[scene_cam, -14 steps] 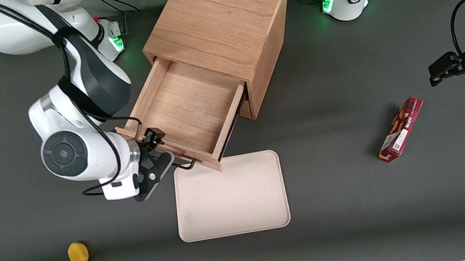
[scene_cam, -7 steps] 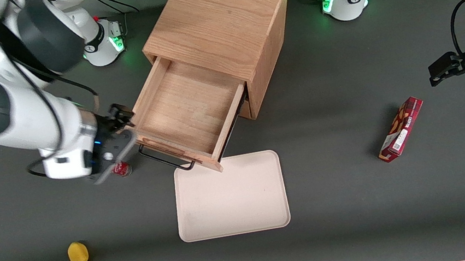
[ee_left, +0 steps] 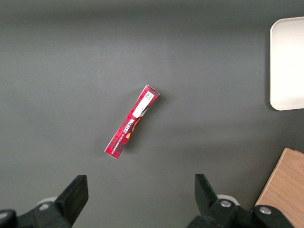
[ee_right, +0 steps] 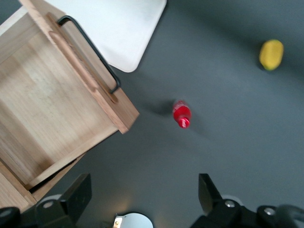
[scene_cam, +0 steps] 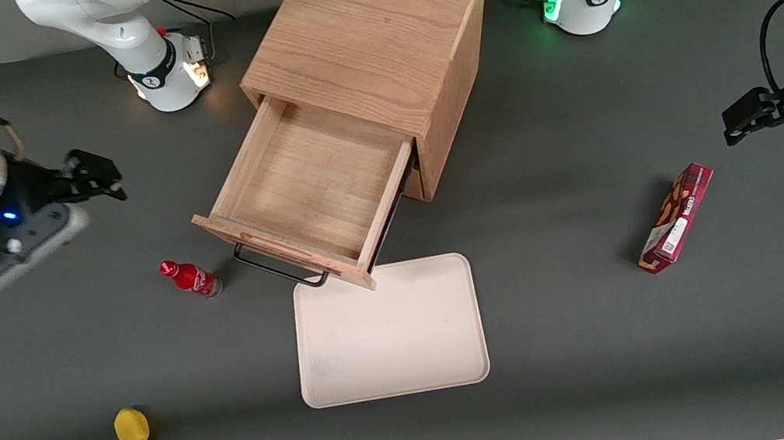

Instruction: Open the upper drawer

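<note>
The gripper [scene_cam: 94,177] has let go of the black handle [scene_cam: 282,269] and is pulling away toward 9 o'clock of the cabinet [scene_cam: 372,42], fingers spread and empty. The upper drawer [scene_cam: 308,186] is sitting pulled well out, so the task looks done.

In the front view, the light-oak upper drawer [scene_cam: 308,186] stood pulled out of the wooden cube cabinet [scene_cam: 370,34]. From the drawer's middle, the cream rectangular tray [scene_cam: 387,331] lay at six o'clock, the small red bottle [scene_cam: 190,277] at eight, and the tool [scene_cam: 94,177] hung at nine, well apart.
</note>
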Available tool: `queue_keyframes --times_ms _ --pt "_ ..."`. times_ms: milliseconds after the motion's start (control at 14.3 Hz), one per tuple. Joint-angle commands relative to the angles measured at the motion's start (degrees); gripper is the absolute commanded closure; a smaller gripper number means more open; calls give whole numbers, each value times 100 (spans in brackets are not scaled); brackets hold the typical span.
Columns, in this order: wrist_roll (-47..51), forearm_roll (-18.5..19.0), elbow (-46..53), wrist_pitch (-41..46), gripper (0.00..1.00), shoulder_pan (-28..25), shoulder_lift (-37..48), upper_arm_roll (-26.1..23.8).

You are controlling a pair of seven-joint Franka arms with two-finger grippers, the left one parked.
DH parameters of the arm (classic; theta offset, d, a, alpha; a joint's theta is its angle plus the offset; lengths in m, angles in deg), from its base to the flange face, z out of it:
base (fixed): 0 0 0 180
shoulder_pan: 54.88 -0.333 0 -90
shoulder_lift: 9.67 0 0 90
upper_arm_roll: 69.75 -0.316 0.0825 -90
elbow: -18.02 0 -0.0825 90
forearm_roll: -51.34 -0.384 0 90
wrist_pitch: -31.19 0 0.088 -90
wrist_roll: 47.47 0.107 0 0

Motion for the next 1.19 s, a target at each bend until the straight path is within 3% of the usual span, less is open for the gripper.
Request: queue_keyframes --times_ms 0,209,349,488,628,1116 --pt "151 42 -998 -126 0 504 946 -53" --pt "151 -238 -2009 -442 0 786 1825 -18" --pt "317 -467 -2301 -443 0 647 2099 331" --pt "878 -626 -2373 -425 0 -193 2153 1234" --pt "995 -626 -2364 -425 0 -644 2196 1738" --pt "933 -504 -2364 -574 0 -374 2188 1775"
